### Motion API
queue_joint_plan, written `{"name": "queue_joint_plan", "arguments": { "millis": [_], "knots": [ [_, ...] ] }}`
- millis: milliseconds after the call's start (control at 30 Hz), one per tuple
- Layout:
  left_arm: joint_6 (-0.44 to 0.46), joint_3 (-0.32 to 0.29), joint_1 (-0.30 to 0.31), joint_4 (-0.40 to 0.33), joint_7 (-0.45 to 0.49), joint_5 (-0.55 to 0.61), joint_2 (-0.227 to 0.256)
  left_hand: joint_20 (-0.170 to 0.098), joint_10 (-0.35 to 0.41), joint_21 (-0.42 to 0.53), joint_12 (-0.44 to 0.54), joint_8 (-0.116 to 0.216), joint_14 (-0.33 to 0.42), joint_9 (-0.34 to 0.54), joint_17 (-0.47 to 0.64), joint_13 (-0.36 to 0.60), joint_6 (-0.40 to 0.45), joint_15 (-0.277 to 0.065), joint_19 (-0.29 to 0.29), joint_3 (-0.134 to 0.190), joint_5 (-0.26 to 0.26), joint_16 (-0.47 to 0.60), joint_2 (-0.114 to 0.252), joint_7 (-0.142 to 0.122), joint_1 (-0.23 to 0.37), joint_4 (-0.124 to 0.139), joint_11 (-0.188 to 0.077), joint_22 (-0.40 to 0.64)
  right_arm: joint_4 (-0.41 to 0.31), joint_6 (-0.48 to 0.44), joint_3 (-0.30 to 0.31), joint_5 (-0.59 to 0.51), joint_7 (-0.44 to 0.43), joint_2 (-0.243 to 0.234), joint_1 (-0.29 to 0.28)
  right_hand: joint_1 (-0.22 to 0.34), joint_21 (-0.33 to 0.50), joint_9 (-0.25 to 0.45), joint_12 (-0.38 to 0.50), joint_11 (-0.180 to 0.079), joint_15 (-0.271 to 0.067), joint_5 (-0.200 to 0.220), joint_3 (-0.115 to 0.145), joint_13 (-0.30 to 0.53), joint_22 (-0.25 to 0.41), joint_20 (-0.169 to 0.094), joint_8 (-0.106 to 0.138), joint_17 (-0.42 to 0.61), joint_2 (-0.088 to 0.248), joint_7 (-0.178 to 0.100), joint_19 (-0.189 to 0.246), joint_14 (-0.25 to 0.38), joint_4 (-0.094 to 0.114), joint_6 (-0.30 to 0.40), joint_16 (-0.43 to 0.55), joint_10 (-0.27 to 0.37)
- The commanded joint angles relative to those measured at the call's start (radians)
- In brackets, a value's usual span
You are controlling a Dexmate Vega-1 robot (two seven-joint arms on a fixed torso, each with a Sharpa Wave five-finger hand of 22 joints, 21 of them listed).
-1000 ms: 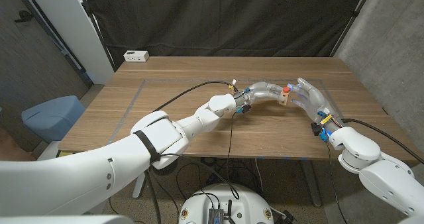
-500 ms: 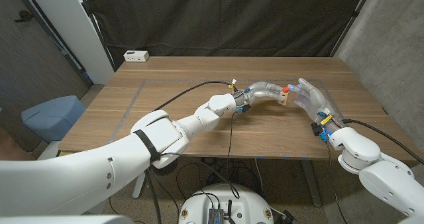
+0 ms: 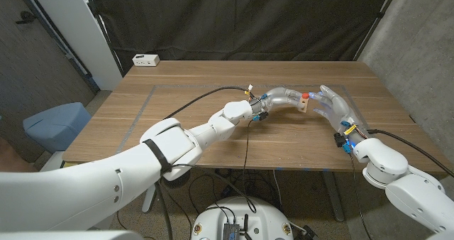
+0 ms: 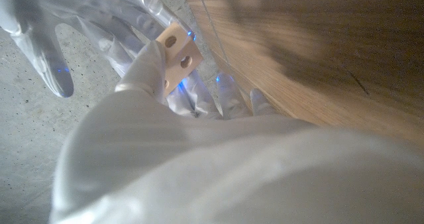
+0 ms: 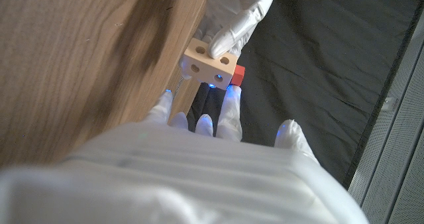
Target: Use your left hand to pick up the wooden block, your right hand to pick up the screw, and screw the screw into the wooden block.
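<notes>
My left hand (image 3: 282,96) holds the small wooden block (image 3: 303,105) well above the table, right of its middle. In the left wrist view the block (image 4: 177,55) shows two holes, and a fingertip presses its side. A red screw head (image 3: 305,96) sticks out of the block's top, and in the right wrist view the screw (image 5: 238,74) shows as a red piece at the far side of the block (image 5: 209,66). My right hand (image 3: 332,106) stands right beside the block with its fingers spread. Its fingertips (image 5: 199,122) are close to the block and hold nothing.
A white power strip (image 3: 146,60) lies at the table's back left corner. A black cable (image 3: 202,99) runs along my left arm over the wooden table (image 3: 177,119). A dark curtain hangs behind, and a blue bin (image 3: 55,123) stands left of the table.
My right hand's fingers have shifted slightly beside the block. The left hand and the block have stayed in place.
</notes>
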Motion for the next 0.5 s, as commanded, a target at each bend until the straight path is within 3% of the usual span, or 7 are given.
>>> {"name": "queue_joint_plan", "arguments": {
  "millis": [33,500],
  "knots": [
    [-0.011,-0.002,0.008,-0.009,-0.008,0.000,0.002,0.001,0.008,0.006,0.037,0.008,0.012,0.006,0.002,0.004,0.076,-0.055,0.006,0.077,0.003,0.004,0.091,0.029,-0.077,0.075,0.000,0.004,-0.014,0.006,0.013,-0.005,-0.003,0.004,-0.021,0.000,0.008,0.001,0.005,-0.001,0.000,0.005,0.004,0.002,0.001,0.003,0.008,0.003,0.007,0.002,0.011,0.011,-0.003,0.019,0.006,0.015],
    [-0.011,0.000,0.008,-0.009,-0.004,0.004,0.001,0.002,0.009,0.006,0.038,0.009,0.011,0.006,0.003,0.004,0.078,-0.056,0.007,0.077,0.003,0.005,0.093,0.034,-0.077,0.076,0.001,0.004,-0.024,0.010,0.026,-0.010,0.004,0.010,-0.038,0.001,0.010,0.002,0.007,0.003,0.001,0.006,0.007,0.003,0.001,0.001,0.010,0.002,0.008,0.007,0.024,0.028,-0.003,0.050,0.010,0.037]
  ]
}}
